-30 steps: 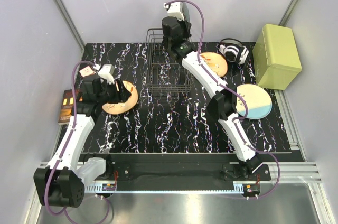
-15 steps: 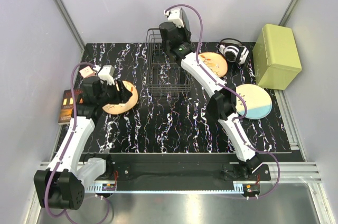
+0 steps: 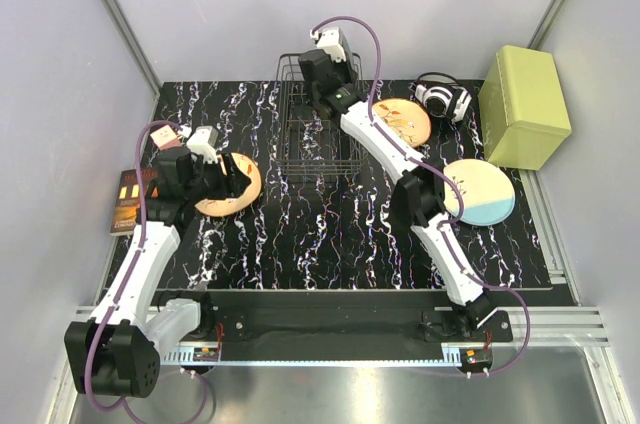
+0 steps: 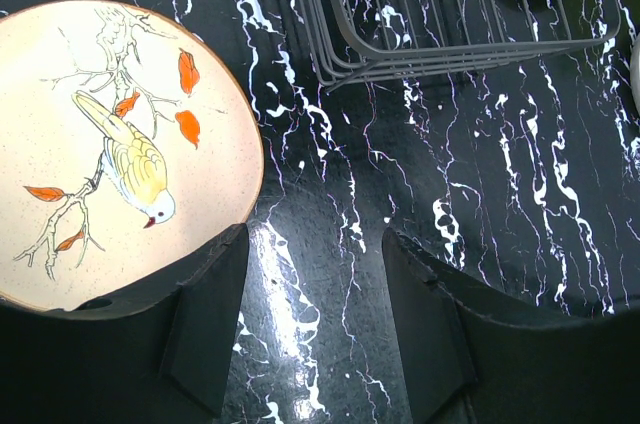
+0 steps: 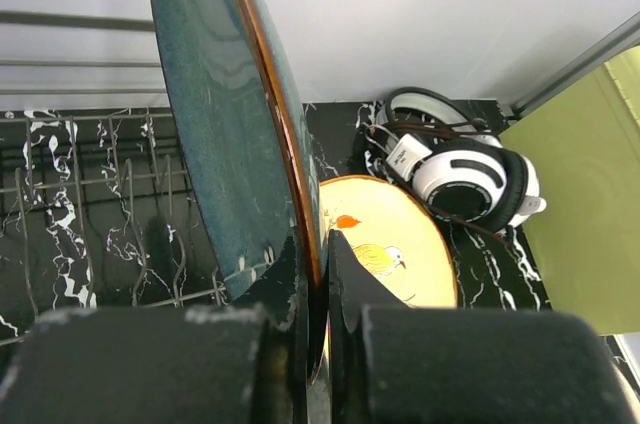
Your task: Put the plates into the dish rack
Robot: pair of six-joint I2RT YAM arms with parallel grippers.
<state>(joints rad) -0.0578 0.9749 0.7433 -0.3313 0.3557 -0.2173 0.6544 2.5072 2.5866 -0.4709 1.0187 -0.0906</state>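
Headphones and an orange plate lay on the counter right of the right end effector, the dish rack to its left. It pinched the teal plate by the rim, the plate standing on edge, near vertical, arm stretched far forward. The left end effector hung spread, bird plate by its left finger.

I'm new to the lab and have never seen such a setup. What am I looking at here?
Two robot arms are bolted to a black marbled table. One picture looks down from above; the other two come from cameras on the wrists. The right claw is shut on a dark teal plate, held on edge above the wire dish rack. The left claw is open at the rim of an orange bird plate. Another orange plate, a cream-and-blue plate, headphones and a green box also lie there.
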